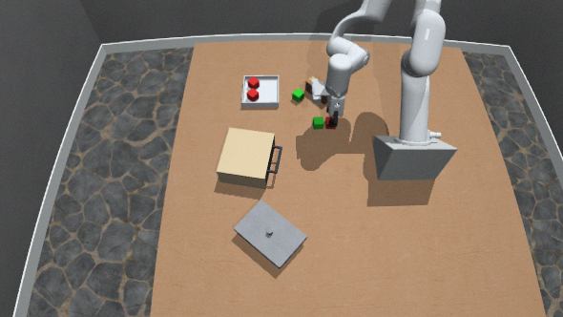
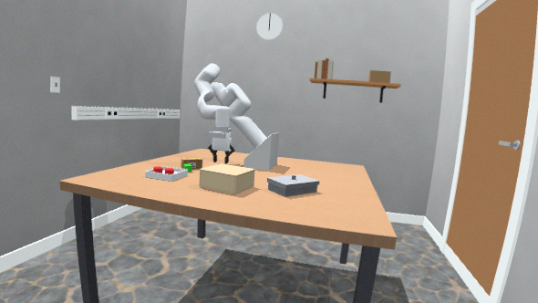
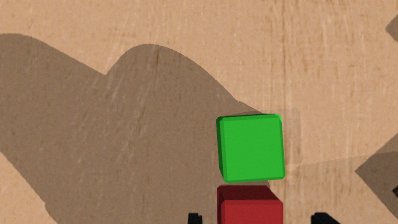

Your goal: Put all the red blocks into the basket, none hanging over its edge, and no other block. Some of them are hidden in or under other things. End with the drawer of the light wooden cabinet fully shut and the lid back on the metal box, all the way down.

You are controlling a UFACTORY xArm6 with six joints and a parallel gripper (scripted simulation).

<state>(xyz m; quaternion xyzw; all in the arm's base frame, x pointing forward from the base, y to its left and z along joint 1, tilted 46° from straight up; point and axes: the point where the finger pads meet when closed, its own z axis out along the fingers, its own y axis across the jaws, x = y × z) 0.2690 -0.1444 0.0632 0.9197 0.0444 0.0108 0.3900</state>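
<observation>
My gripper (image 1: 334,119) (image 2: 221,160) (image 3: 259,219) is open, with its fingertips on either side of and above a red block (image 1: 326,125) (image 3: 251,213). A green block (image 1: 318,122) (image 3: 252,148) stands close beside that block. Two red blocks (image 1: 253,83) (image 2: 170,171) lie in the white basket (image 1: 260,106) at its left side. Another green block (image 1: 298,95) lies right of the basket. The light wooden cabinet (image 1: 248,150) (image 2: 225,178) has its drawer shut, its dark handle (image 1: 279,159) facing right. The metal box (image 2: 294,190) has its grey lid (image 1: 277,243) (image 2: 287,180) on.
A brown object (image 1: 309,87) (image 2: 185,163) with a pale grey part stands behind the gripper, partly hidden by the arm in the top view. The arm's grey base (image 1: 412,164) stands to the right. The arm's shadow falls across the table (image 1: 382,258).
</observation>
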